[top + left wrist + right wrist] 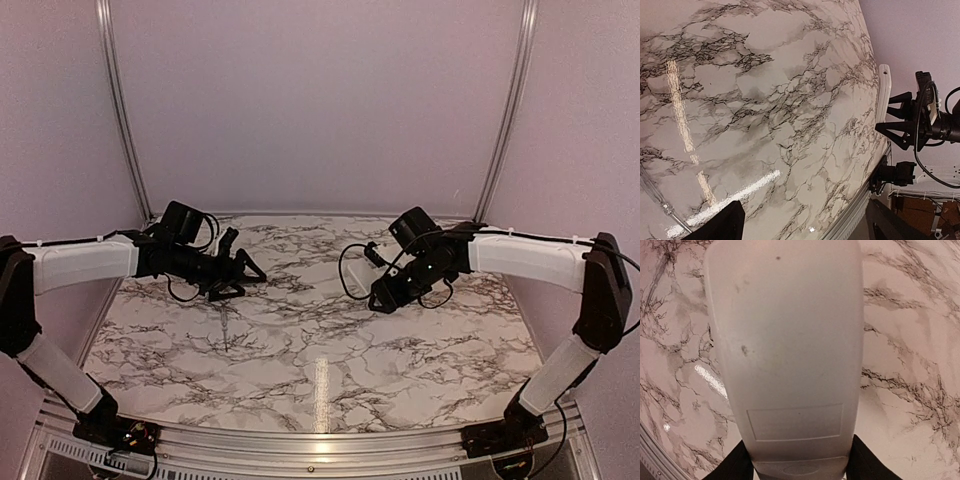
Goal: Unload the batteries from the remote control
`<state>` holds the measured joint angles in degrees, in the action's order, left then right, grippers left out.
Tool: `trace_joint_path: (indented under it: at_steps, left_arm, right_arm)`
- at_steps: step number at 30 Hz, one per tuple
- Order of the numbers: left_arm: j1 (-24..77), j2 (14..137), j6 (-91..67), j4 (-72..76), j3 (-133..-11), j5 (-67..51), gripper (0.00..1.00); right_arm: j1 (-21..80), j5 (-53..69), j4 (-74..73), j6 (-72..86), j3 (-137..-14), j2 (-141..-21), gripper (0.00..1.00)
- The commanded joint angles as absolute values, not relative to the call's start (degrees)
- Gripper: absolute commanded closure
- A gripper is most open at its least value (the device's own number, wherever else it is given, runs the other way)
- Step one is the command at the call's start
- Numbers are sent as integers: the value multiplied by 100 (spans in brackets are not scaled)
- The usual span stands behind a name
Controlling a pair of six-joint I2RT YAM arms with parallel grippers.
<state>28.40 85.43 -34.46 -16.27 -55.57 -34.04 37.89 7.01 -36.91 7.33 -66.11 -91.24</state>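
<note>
The right tool [797, 469] is clamped on one end of the remote control [785, 350], which is held above the marble tabletop [300, 350]. The remote's long axis runs straight out from the fingers, its free rounded end pointing away, and a plain white face shows a rectangular outline near the gripped end. Well apart from the remote, the left tool [243, 266] hangs with its fingers spread wide.

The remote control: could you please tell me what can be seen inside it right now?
Nothing inside shows. The remote control, clamped in the right gripper, presents a closed white face with a rectangular panel outline; any batteries are hidden behind it.
</note>
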Motion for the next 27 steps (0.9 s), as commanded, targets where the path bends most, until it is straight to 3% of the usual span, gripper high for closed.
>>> trace_joint_path:
  at_steps: [1, 27]
  left_arm:
    - [2999, 8956, -3897, -804, -5878, -3783, 13]
    - [3831, 11245, -4478, 95, -7659, -5675, 32]
  right_arm:
    - [4175, 565, -3876, 430, -6995, -9173, 53]
    - [5295, 31, -4653, 31, -7809, -9524, 53]
